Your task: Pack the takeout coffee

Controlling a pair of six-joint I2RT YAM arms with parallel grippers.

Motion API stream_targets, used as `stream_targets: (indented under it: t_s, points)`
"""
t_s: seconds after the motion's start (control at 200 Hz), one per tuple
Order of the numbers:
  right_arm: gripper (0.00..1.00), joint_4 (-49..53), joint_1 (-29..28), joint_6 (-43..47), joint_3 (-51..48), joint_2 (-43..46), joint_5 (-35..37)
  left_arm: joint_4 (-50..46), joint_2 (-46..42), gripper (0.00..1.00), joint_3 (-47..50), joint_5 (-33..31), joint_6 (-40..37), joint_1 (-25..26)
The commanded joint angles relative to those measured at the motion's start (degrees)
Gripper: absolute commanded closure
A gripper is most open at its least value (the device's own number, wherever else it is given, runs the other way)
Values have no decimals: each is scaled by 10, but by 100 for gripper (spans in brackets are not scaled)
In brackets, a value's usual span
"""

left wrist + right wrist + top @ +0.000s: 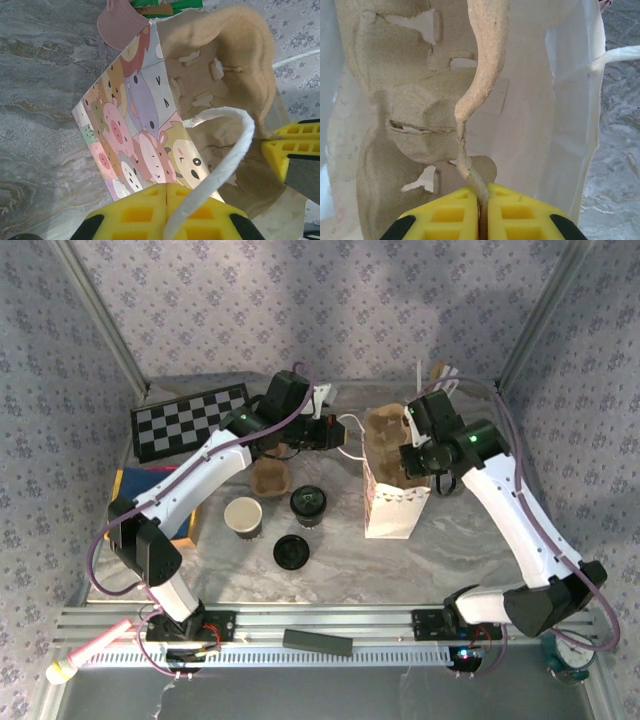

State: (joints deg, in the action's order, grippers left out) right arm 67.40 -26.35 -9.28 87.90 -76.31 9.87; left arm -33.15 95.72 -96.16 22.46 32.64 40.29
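Marbled grey tabletop (pixel 470 540) hemmed by flowered wallpaper is what I'm working over, and I take my bearings from the paper bag (pixel 395 502) standing upright near its middle. My left gripper (pixel 166 192) is pinched tight on the bag's white rope handle (pixel 225 160), at the bag's rim on its left side. My right gripper (pixel 480 197) is clamped on a thin edge of the brown pulp cup carrier (pixel 405 100) that sits down inside the bag, so both sets of fingers are narrow and occupied. The takeout coffee (pixel 308 503) stands on the table to the left of the bag, near it but apart, upright with its black lid on top, so its long axis runs straight up. Further left of the bag is a lidless cup (pixel 243 515), and a loose black lid (pixel 291 552) lies nearer my side than the coffee. As I judge it, the coffee falls to the left arm: it lies below and nearer my side than those fingers, on the left of the bag, while the right arm would have to cross over the bag to reach it. The handle has to be let go first.
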Motion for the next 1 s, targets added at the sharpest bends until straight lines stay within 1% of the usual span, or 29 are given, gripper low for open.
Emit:
stream_targets:
  t_s: [0.0, 0.13, 0.25, 0.49, 0.605, 0.735, 0.995]
  points:
    - [90, 35, -18, 16, 10, -18, 56, 15, -18, 100, -4, -1, 5, 5]
    - [91, 38, -21, 7, 13, -23, 59, 16, -21, 100, -3, -4, 6, 6]
    - [90, 38, -15, -20, 19, -23, 15, 22, -24, 100, 6, -9, 9, 8]
    - [90, 13, 21, -84, 11, -23, -83, 41, -33, 100, 26, -27, 23, 22]
    - [90, 3, 23, -97, 10, -24, -81, 49, -38, 100, 36, -29, 28, 23]
    - [90, 7, 25, -109, 6, -29, -95, 56, -42, 100, 44, -29, 31, 23]
    - [90, -16, 54, -132, -15, -21, -162, 66, -51, 100, 60, -29, 37, 25]
